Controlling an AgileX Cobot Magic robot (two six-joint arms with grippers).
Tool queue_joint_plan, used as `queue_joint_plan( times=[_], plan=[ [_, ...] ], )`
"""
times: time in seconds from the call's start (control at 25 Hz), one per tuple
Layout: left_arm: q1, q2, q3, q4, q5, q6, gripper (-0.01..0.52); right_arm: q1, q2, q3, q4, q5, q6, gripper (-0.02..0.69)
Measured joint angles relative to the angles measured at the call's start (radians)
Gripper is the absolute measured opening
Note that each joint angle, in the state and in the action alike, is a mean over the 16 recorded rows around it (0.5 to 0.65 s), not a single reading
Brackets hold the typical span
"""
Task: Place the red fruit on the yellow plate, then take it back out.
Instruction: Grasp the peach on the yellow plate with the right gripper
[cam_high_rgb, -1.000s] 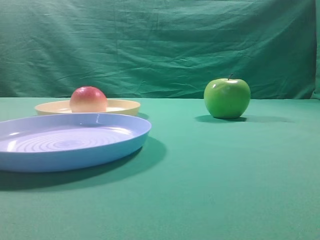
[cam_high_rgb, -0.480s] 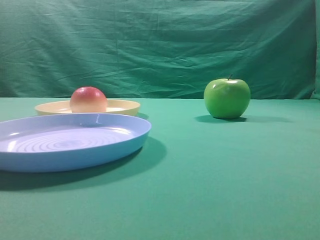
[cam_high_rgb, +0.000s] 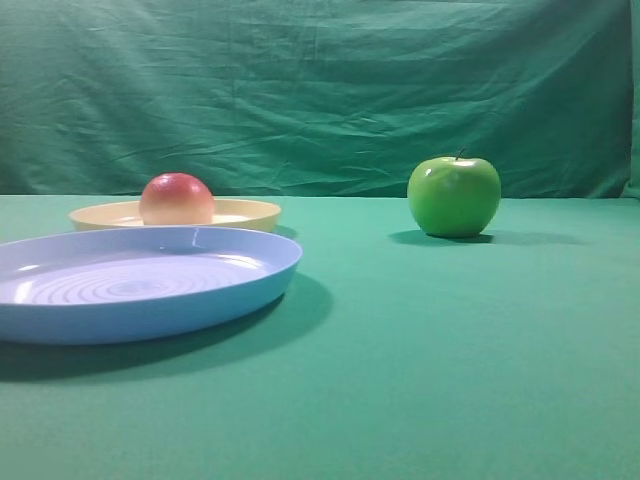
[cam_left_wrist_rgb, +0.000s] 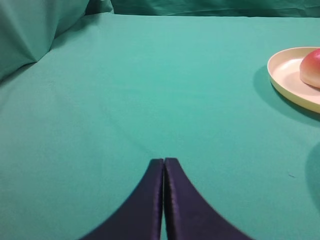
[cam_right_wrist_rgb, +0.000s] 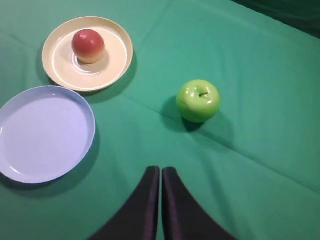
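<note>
red fruit (cam_right_wrist_rgb: 88, 45): round and smooth, deep red over the top and fading to pale peach-yellow low on its sides, matte with a soft sheen; sits inside the yellow plate, a little off the plate's middle, touched by neither gripper.
yellow plate (cam_right_wrist_rgb: 118, 67): shallow, round, pale cream-yellow with a low rim and a faint ring inside; lies flat on the green cloth, just beyond the blue plate.
blue plate (cam_right_wrist_rgb: 30, 135): larger, light blue, ringed centre; flat on the cloth, close beside the yellow plate without clearly touching it.
green apple (cam_right_wrist_rgb: 198, 100): glossy, upright with a dark stem, well apart from both plates.
left gripper (cam_left_wrist_rgb: 164, 161): dark fingers pressed together tip to tip, nothing between them; above bare cloth, with the yellow plate and fruit at the right edge of its view.
right gripper (cam_right_wrist_rgb: 160, 170): dark fingers pressed together, holding nothing; high over the cloth, between the blue plate and the apple.
green cloth (cam_high_rgb: 450, 350): covers the table and hangs wrinkled behind.
</note>
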Motion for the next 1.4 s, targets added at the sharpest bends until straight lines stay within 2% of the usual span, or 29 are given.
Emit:
queue_joint_plan(
  times=[0.28,0.8,1.04,1.4],
  plan=[
    [0.0,0.0,0.0,0.0,0.0,0.0,0.0,-0.103,-0.239,0.235,-0.038,-0.187,0.038,0.0],
    [0.0,0.0,0.0,0.0,0.0,0.0,0.0,-0.453,-0.675,0.804,-0.013,-0.635,0.049,0.0],
    [0.0,0.0,0.0,0.0,0.0,0.001,0.0,-0.542,-0.858,1.043,-0.006,-0.728,0.049,0.0],
    [0.0,0.0,0.0,0.0,0.0,0.002,0.0,-0.59,-1.053,1.306,0.011,-0.778,0.054,0.0]
  ],
)
